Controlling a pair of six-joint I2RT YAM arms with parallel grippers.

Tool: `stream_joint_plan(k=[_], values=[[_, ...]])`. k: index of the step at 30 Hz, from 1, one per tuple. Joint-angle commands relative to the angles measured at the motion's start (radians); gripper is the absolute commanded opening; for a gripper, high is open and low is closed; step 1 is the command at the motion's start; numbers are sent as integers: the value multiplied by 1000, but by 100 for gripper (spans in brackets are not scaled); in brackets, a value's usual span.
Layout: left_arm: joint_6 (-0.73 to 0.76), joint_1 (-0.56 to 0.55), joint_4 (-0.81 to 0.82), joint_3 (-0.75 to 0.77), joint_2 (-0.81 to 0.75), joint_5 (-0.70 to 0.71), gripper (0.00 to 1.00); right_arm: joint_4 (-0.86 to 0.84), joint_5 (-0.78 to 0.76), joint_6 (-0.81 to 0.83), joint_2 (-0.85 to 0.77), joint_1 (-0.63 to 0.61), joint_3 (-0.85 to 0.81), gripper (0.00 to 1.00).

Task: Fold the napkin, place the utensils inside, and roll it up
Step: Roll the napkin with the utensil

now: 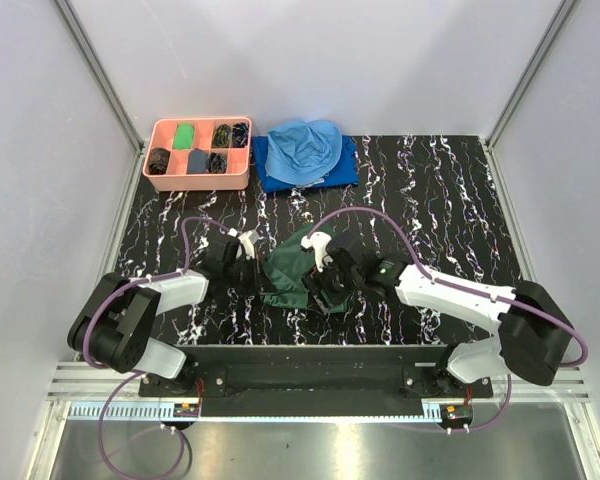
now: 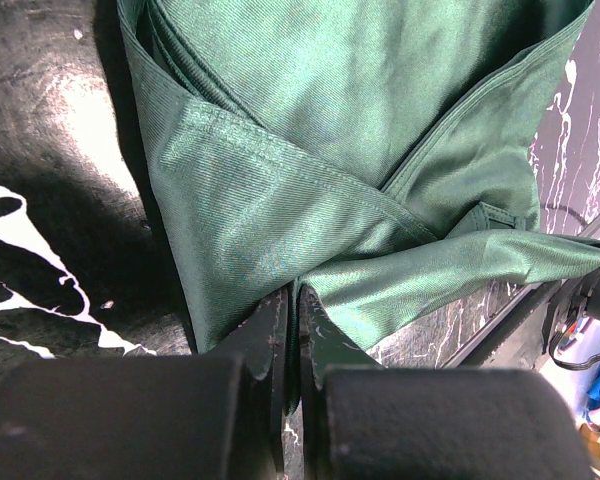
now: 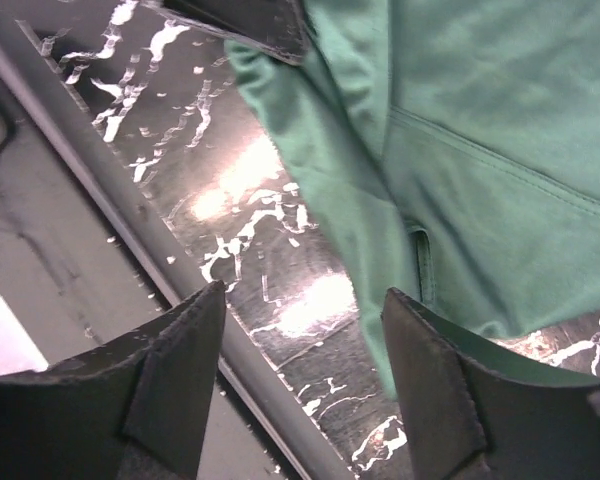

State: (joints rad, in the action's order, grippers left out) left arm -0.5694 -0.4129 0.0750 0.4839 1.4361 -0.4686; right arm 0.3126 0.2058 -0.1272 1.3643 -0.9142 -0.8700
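Note:
The dark green napkin (image 1: 292,270) lies bunched and partly folded near the front middle of the black marbled table. My left gripper (image 1: 252,272) is at its left edge, shut on a fold of the napkin (image 2: 310,150); the jaws pinch the cloth edge (image 2: 294,300). My right gripper (image 1: 325,290) is open at the napkin's right front corner. In the right wrist view the napkin (image 3: 480,160) lies beside and above the gripper (image 3: 302,310), its right finger (image 3: 430,370) against the cloth edge. The gold utensils are hidden or out of view.
A pink compartment tray (image 1: 162,168) with small dark and green items stands at the back left. A light blue cloth (image 1: 305,145) lies on a royal-blue cloth (image 1: 340,172) at the back middle. The table's front edge rail (image 3: 130,230) runs close under my right gripper.

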Motion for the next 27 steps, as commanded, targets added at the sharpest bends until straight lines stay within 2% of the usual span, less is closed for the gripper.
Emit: stream_joint_plan(k=[1,13,22,27], values=[[39,-1,-104,-11,41,48,0,-24,-62,-35,39,-2,6,70],[42,0,-112,-8,41,54,0,-33,-97,-48,108,-3,31,65],[45,-1,-113,-4,49,48,0,-44,-167,-49,191,-2,9,74],[46,-1,-115,1,58,39,0,-49,-154,-60,248,6,-1,75]])
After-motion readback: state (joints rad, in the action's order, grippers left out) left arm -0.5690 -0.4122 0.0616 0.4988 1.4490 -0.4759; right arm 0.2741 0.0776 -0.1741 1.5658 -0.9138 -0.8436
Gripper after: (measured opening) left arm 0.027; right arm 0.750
